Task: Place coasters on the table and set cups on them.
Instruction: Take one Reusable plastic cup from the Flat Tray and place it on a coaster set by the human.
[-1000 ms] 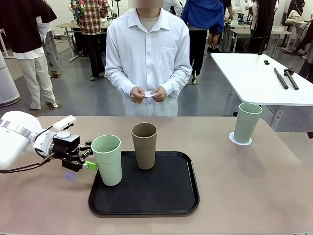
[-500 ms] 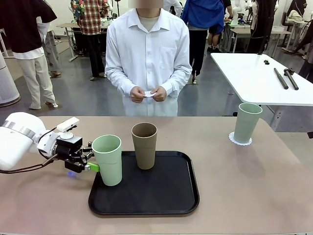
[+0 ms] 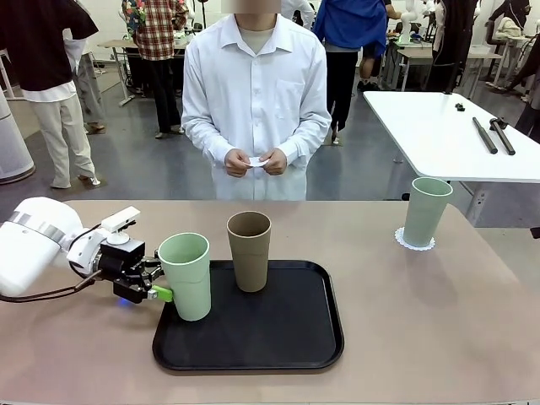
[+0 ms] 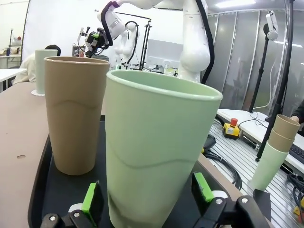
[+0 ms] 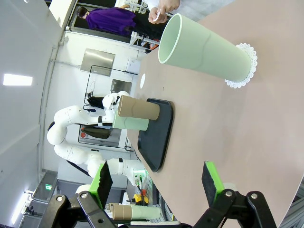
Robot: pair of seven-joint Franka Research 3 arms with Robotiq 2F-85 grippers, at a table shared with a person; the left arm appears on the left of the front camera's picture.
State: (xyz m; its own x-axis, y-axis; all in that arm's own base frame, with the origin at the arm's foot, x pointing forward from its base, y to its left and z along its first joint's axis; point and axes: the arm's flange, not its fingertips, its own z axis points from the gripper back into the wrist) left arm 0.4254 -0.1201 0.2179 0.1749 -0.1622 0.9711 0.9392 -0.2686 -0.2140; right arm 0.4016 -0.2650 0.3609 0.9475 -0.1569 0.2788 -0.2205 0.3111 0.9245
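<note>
A mint green cup [image 3: 186, 274] and a tan cup [image 3: 249, 251] stand upright on the black tray [image 3: 253, 337]. My left gripper [image 3: 160, 278] is level with the mint cup's lower half, at its left side. In the left wrist view this mint cup [image 4: 156, 147] stands between the open left gripper's [image 4: 147, 197] green-padded fingers [image 4: 91, 202], and the tan cup [image 4: 76, 118] is behind it. At the far right a second mint cup [image 3: 426, 211] stands on a coaster [image 3: 414, 241]. My right gripper [image 5: 157, 187] hangs open over the table [image 5: 247, 142], well away from that cup [image 5: 204, 47] and its coaster [image 5: 244, 66].
A person in a white shirt stands at the far edge, holding a small white piece [image 3: 257, 161] in both hands. A white table [image 3: 439, 135] with black tools is behind on the right. Spare stacked cups [image 4: 278, 152] stand off the table.
My left gripper has slid slightly right and lower, so its open fingers now straddle the mint cup on the tray. The cups and the person have not moved.
</note>
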